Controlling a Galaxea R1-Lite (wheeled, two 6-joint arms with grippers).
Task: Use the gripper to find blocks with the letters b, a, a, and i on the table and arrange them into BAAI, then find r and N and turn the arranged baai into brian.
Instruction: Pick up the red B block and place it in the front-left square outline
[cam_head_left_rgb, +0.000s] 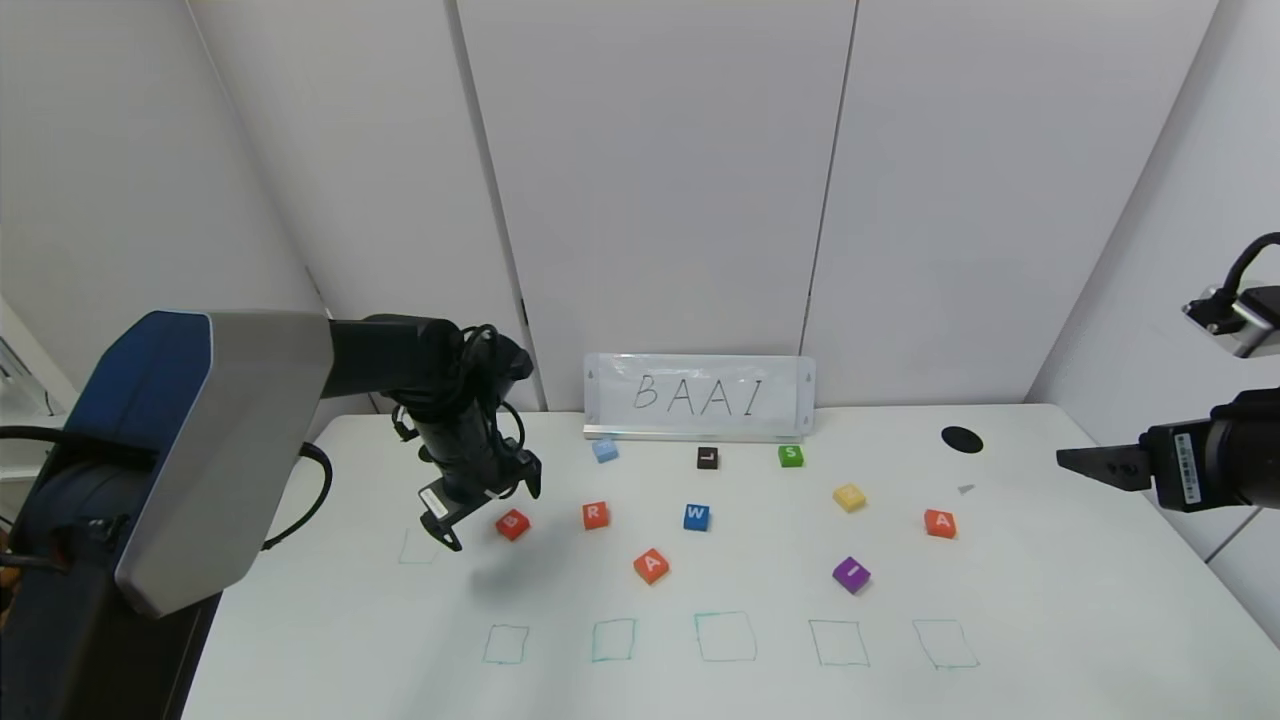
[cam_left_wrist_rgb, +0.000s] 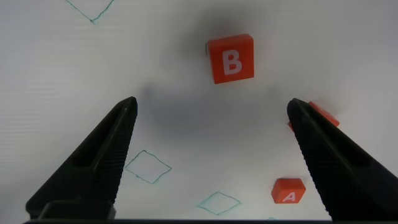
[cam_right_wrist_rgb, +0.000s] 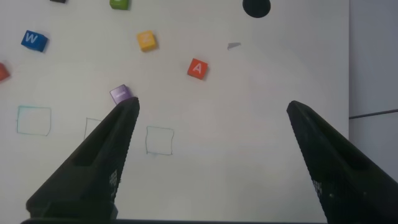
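On the white table (cam_head_left_rgb: 1060, 600) lie the orange-red B block (cam_head_left_rgb: 512, 524), the orange-red R block (cam_head_left_rgb: 595, 515), one orange-red A block (cam_head_left_rgb: 651, 565), a second A block (cam_head_left_rgb: 940, 523) and the purple I block (cam_head_left_rgb: 851, 574). My left gripper (cam_head_left_rgb: 487, 512) hangs open and empty just left of the B block. In the left wrist view the B block (cam_left_wrist_rgb: 231, 58) lies beyond the open left gripper (cam_left_wrist_rgb: 211, 106). My right gripper (cam_head_left_rgb: 1075, 460) is open and empty above the table's right edge; its wrist view shows the second A block (cam_right_wrist_rgb: 197, 68) and the I block (cam_right_wrist_rgb: 120, 94). I read no N.
A whiteboard sign reading BAAI (cam_head_left_rgb: 700, 397) stands at the back. Blue W (cam_head_left_rgb: 696, 517), dark L (cam_head_left_rgb: 707, 458), green S (cam_head_left_rgb: 790, 456), yellow (cam_head_left_rgb: 849, 497) and light-blue (cam_head_left_rgb: 604, 450) blocks lie around. Several green outlines (cam_head_left_rgb: 725, 637) line the front. A black spot (cam_head_left_rgb: 962, 439) is back right.
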